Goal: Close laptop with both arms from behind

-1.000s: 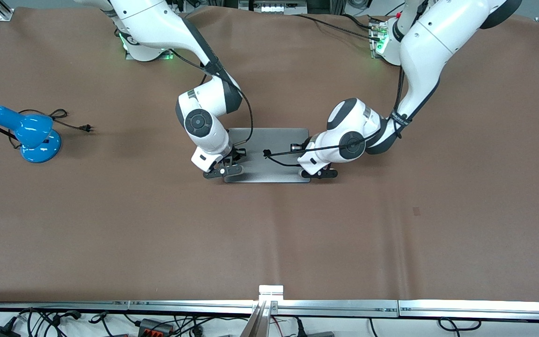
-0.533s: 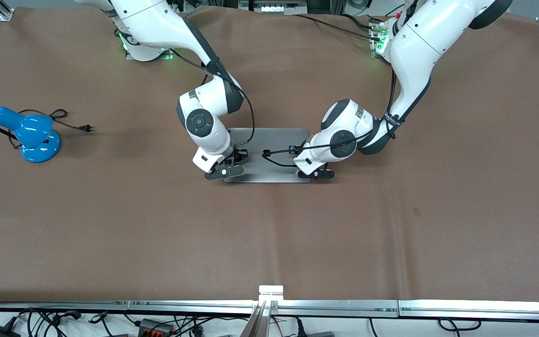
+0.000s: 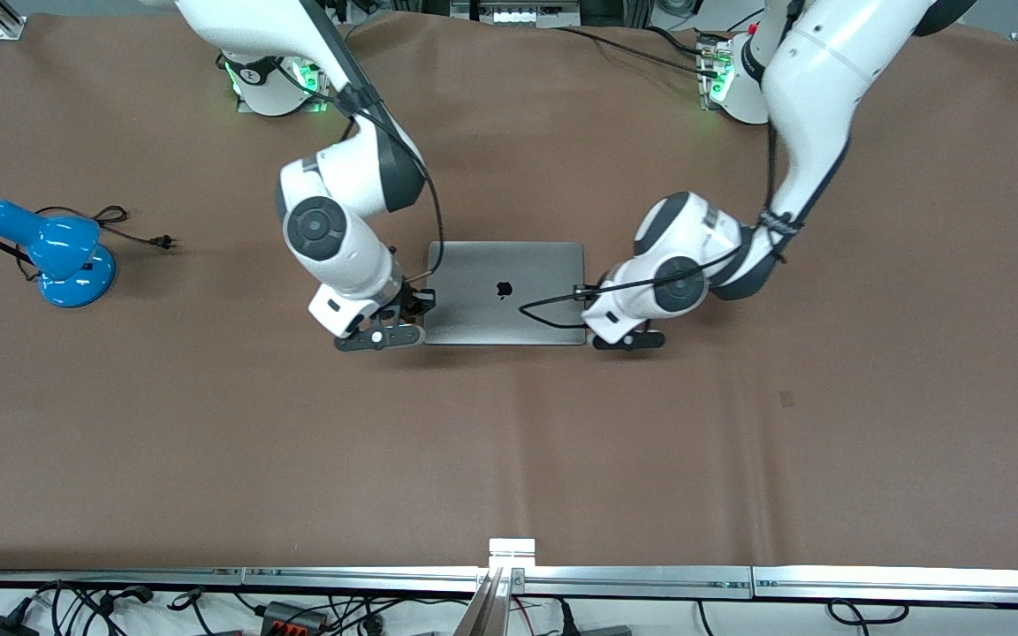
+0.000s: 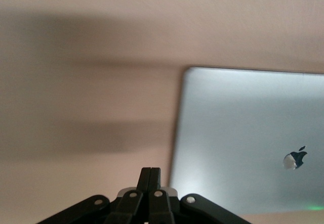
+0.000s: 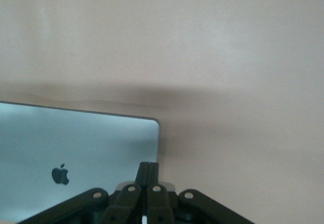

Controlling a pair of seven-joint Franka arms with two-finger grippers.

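Note:
The laptop (image 3: 504, 292) lies shut and flat on the brown table, its grey lid up with the dark apple logo showing. My right gripper (image 3: 381, 336) is shut and empty, raised beside the laptop's edge toward the right arm's end. My left gripper (image 3: 626, 340) is shut and empty, low beside the laptop's edge toward the left arm's end. The left wrist view shows the lid (image 4: 248, 143) next to the shut fingertips (image 4: 150, 172). The right wrist view shows the lid (image 5: 76, 143) next to the shut fingertips (image 5: 148, 166).
A blue desk lamp (image 3: 54, 252) with a black cord and plug (image 3: 160, 239) lies toward the right arm's end of the table. A metal rail (image 3: 509, 579) runs along the table edge nearest the front camera.
Both grippers have moved off the laptop's lid, each sideways toward its own arm's end of the table. The lid and its logo are now in full view.

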